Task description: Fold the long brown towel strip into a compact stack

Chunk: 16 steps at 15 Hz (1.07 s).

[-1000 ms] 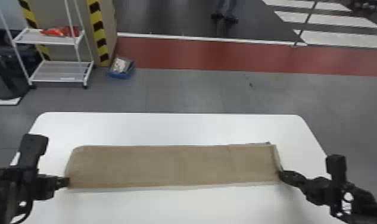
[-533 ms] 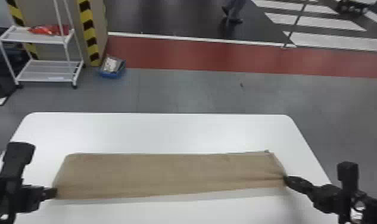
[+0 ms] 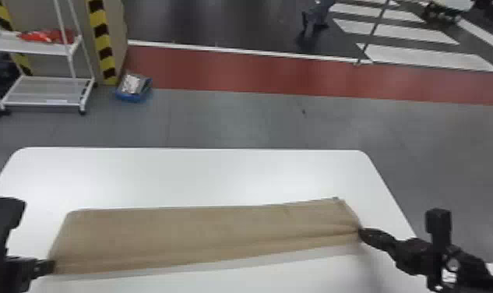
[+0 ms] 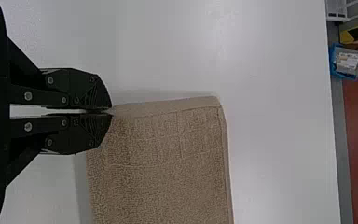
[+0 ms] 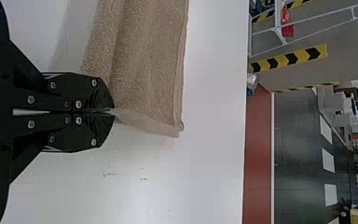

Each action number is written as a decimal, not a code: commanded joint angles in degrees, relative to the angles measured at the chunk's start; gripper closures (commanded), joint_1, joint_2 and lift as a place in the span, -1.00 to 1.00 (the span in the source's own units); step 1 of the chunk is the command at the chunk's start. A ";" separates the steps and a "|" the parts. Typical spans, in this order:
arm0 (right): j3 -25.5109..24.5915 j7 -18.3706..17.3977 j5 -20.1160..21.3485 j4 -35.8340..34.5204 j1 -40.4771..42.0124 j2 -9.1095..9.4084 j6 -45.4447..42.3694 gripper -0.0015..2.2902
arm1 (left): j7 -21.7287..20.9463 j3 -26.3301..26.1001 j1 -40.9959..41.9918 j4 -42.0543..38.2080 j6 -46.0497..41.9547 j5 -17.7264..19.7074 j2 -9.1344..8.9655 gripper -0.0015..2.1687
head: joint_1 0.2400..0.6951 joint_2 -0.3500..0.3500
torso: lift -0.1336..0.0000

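1. Towel (image 3: 202,230) is laid out lengthwise across the table (image 3: 179,175), long side along the table's far edge and set in from it. Right end sits near the table's right edge, left end towards its left edge.
2. My left gripper (image 4: 109,111): fingers closed together, pinching the towel's near left corner. Right gripper (image 5: 112,112): same, on the near right corner.
3. Why corners: likely so the whole near side comes up as one line. A single grip would let the other end drag and skew the fold.
4. Near side looks raised. A shadow (image 3: 202,266) runs below it on the table, and the cloth slopes from my fingers to the far side, which seems to rest on the table. That resting part should anchor the fold.
5. Grippers are well apart, at opposite ends, which keeps the span between them fairly taut. A crease (image 3: 323,235) runs in from the right grip, so pull there looks slightly uneven.
6. My read: early on, lengthwise fold in hand. Next, open the right gripper and move it off its end, while the left keeps its hold. Risk: one arm leads and the layers land crooked.
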 commanded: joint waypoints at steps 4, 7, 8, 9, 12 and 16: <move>-2.31 0.71 -1.09 -2.44 1.38 1.23 0.18 -0.88 | -0.01 -0.57 -0.56 -0.02 0.00 -0.07 -0.39 0.00 | 1.00 -0.55 | 1.00; -5.56 0.36 -4.96 -5.61 3.40 1.84 0.36 -0.96 | -0.01 -0.57 -1.18 -0.02 -0.17 -0.51 -0.48 0.00 | 1.00 -0.60 | 1.00; -6.44 0.54 -6.45 -5.61 3.40 1.84 0.18 -0.96 | -0.19 -0.57 -1.27 -0.02 -0.17 -0.60 -0.48 0.00 | 1.00 -0.62 | 1.00; -6.44 0.80 -9.09 -5.61 3.40 1.84 -0.34 -0.96 | -0.27 -0.40 -1.18 -0.28 -0.17 -0.60 -0.48 0.00 | 1.00 -0.65 | 1.00; -2.22 2.38 -10.23 -5.61 2.96 2.90 -0.87 -0.38 | -0.54 -0.31 -0.74 -4.68 0.18 -0.51 -1.09 0.00 | 1.00 -0.65 | 1.00; 3.93 -0.87 -7.24 -6.57 1.03 9.14 -4.04 0.73 | -1.15 -0.40 -0.12 -11.53 4.22 0.28 -1.44 0.00 | 1.00 -0.46 | 1.00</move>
